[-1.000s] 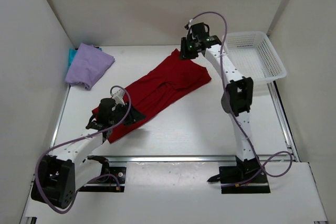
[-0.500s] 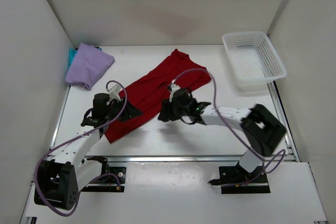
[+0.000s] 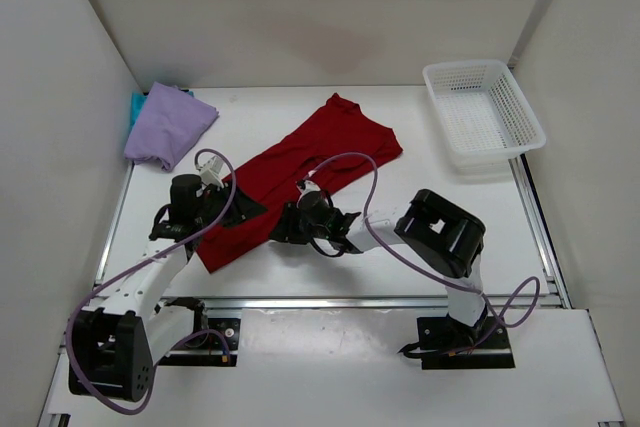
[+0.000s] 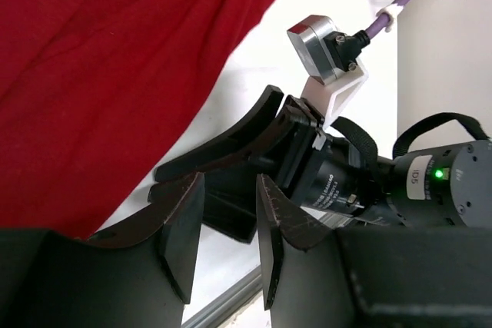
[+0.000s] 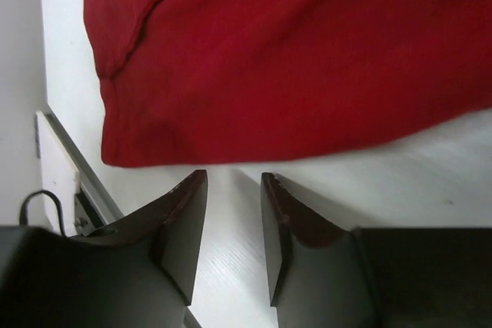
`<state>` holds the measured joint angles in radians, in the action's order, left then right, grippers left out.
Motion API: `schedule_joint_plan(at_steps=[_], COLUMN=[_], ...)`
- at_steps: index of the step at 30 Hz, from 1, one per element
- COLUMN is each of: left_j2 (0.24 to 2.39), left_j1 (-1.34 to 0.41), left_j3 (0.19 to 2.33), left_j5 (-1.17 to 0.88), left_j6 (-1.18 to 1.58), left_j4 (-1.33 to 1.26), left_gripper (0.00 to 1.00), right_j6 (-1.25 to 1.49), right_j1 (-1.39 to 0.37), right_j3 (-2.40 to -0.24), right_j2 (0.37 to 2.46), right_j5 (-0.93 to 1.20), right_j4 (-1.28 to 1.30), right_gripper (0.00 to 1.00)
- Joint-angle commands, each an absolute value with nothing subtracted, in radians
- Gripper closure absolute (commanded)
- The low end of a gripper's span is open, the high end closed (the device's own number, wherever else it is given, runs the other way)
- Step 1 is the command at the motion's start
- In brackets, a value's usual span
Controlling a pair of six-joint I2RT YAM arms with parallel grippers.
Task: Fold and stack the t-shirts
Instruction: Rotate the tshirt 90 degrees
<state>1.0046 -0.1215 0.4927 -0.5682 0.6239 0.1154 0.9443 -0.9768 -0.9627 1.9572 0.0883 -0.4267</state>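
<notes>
vs. one second back: right arm no longer reaches to the far end of the red t-shirt (image 3: pixel 318 159); it has folded down and in, and the right gripper (image 3: pixel 279 230) now sits low at the shirt's near edge, close to the left gripper (image 3: pixel 243 209). left arm has shifted only slightly toward the left. the shirt's outline reads unchanged. red t-shirt lies flat in mid bench (image 3: pixel 505 222), long axis on a diagonal, near-left end toward the left arm, far-right end toward the white mesh basket (image 3: pixel 485 112); which end carries the collar i cannot tell. right wrist view: right gripper (image 5: pixel 231 217) with a narrow gap between the fingers, bare bench in the gap, nothing held, red hem (image 5: pixel 184 155) just ahead of the tips. left wrist view: left gripper (image 4: pixel 223 228) likewise narrowly parted and empty, red cloth to its left, the other arm's black fingers just beyond. lavender t-shirt (image 3: pixel 170 125) lies folded at the far-left corner on the teal t-shirt (image 3: pixel 135 107), teal showing only at its left edge. basket in the far-right corner, well apart from the shirts.
</notes>
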Motion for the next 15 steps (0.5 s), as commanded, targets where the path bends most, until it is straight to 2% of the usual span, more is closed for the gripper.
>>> schedule_joint_plan(at_steps=[1, 4, 7, 10, 11, 13, 15], left_j2=[0.968, 0.973, 0.974, 0.979, 0.977, 0.994, 0.999], left_j1=[-0.1, -0.101, -0.115, -0.115, -0.123, -0.136, -0.152], left_j3=[0.519, 0.506, 0.508, 0.509, 0.509, 0.503, 0.502], left_j5=[-0.595, -0.6, -0.591, -0.578, -0.578, -0.574, -0.562], left_j6=[0.612, 0.612, 0.615, 0.618, 0.624, 0.635, 0.634], left_j4=[0.118, 0.107, 0.101, 0.097, 0.097, 0.084, 0.078], left_gripper=[0.56, 0.56, 0.57, 0.57, 0.57, 0.57, 0.58], right_j6=[1.006, 0.986, 0.989, 0.994, 0.991, 0.98, 0.977], right_j1=[-0.957, -0.939, -0.916, -0.885, -0.868, -0.858, -0.838], right_j3=[-0.965, -1.002, -0.985, -0.931, -0.916, -0.894, -0.856], right_j2=[2.005, 2.026, 2.019, 1.976, 1.965, 1.942, 1.924], right_j5=[0.04, 0.038, 0.074, 0.064, 0.074, 0.077, 0.078], right_j4=[-0.422, -0.385, -0.39, -0.406, -0.411, -0.423, -0.448], right_gripper=[0.68, 0.74, 0.83, 0.86, 0.93, 0.99, 1.0])
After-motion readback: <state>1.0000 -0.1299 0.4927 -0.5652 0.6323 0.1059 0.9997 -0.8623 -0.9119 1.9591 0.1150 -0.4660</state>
